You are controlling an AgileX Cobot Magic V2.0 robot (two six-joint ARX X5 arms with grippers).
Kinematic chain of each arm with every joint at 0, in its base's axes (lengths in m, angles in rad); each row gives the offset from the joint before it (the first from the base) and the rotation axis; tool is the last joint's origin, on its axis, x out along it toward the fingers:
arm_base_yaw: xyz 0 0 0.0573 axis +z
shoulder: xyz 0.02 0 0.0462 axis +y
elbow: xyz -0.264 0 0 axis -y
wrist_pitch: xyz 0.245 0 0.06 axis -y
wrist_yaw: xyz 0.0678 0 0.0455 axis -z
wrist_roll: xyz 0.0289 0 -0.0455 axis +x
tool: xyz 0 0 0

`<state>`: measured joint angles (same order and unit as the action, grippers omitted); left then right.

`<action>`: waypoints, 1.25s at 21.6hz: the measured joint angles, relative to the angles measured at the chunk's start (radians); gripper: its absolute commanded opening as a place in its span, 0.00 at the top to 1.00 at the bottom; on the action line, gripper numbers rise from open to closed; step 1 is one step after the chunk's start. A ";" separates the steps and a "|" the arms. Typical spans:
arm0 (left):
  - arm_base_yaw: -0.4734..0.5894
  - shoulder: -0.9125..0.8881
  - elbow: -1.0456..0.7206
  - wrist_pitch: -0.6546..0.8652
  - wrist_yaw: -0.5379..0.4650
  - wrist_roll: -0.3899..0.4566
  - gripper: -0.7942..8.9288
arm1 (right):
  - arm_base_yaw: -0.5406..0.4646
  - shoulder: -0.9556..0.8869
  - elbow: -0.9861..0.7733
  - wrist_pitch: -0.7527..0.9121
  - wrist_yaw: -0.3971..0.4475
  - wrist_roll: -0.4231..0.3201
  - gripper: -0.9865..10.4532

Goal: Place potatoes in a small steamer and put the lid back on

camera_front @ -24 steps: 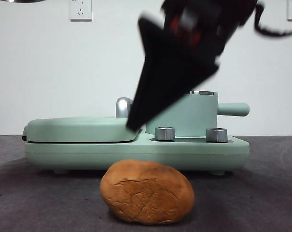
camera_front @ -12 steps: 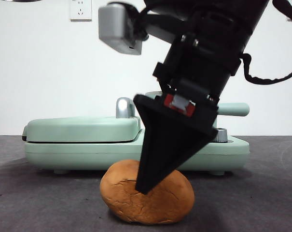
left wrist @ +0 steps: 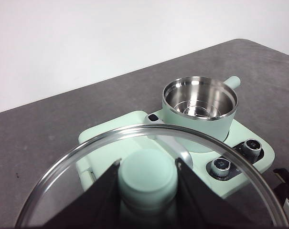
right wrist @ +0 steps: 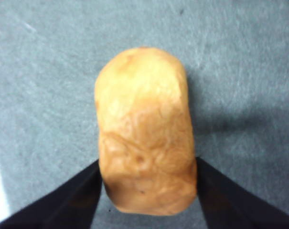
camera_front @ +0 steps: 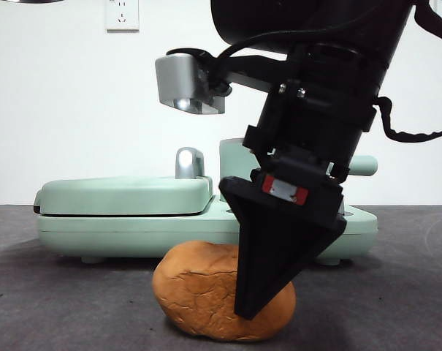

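Observation:
The orange-brown potato [camera_front: 195,296] lies on the dark table in front of the appliance. My right gripper [camera_front: 253,303] is down over it, open, one jaw on each side of the potato [right wrist: 144,129] and close against its skin. The small steamer [camera_front: 231,157] stands mostly hidden behind that arm. In the left wrist view the steamer [left wrist: 197,126] is uncovered, its steel inside empty. My left gripper [left wrist: 147,176] is shut on the green knob of the glass lid [left wrist: 134,127] and holds it high above the appliance, out of the front view.
The flat mint-green griddle [camera_front: 126,194] sits closed to the left of the steamer on the same base. Two steel dials [left wrist: 222,165] are on the base's front. A white wall with an outlet [camera_front: 122,13] stands behind.
My right gripper has come down from above the potato, and its jaws now sit astride it. The potato has not moved.

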<state>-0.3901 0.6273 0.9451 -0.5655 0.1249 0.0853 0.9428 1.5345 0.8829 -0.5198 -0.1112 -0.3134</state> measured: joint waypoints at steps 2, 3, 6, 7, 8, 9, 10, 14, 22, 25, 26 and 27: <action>0.000 0.000 0.000 0.000 0.000 0.000 0.90 | 0.000 0.000 0.000 0.000 0.000 0.024 0.69; 0.000 0.000 0.000 0.000 0.000 0.000 0.90 | 0.000 0.000 0.000 0.000 0.000 0.035 0.69; 0.000 0.000 0.000 0.000 0.000 0.000 0.90 | 0.000 -0.030 0.000 -0.021 0.000 0.080 0.69; 0.000 0.000 0.000 0.000 0.000 0.000 0.90 | 0.000 -0.055 0.000 -0.037 0.000 0.095 0.69; 0.000 0.000 0.000 0.000 0.000 0.000 0.90 | 0.000 -0.096 0.000 -0.066 0.000 0.119 0.69; 0.000 0.000 0.000 0.000 0.000 0.000 0.90 | -0.001 -0.135 0.001 -0.103 0.000 0.143 0.69; 0.000 0.000 0.000 0.000 0.000 0.000 0.90 | -0.003 -0.182 0.011 -0.169 0.000 0.177 0.69; 0.000 0.000 0.000 0.000 0.000 0.000 0.90 | -0.027 -0.300 0.170 -0.466 0.006 0.306 0.69; 0.000 0.000 0.000 0.000 0.000 0.000 0.90 | -0.157 -0.250 0.618 -0.702 0.020 0.333 0.69; 0.000 0.000 0.000 0.000 0.000 0.000 0.90 | -0.222 -0.192 0.714 -0.705 0.030 0.310 0.69; 0.000 0.000 0.000 0.000 0.000 0.000 0.90 | -0.250 -0.160 0.752 -0.705 0.031 0.301 0.69; 0.000 0.000 0.000 0.000 0.000 0.000 0.90 | -0.271 -0.133 0.780 -0.707 0.031 0.291 0.69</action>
<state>-0.3901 0.6273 0.9451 -0.5652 0.1249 0.0856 0.6716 1.4014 1.6630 -1.2266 -0.0799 -0.0219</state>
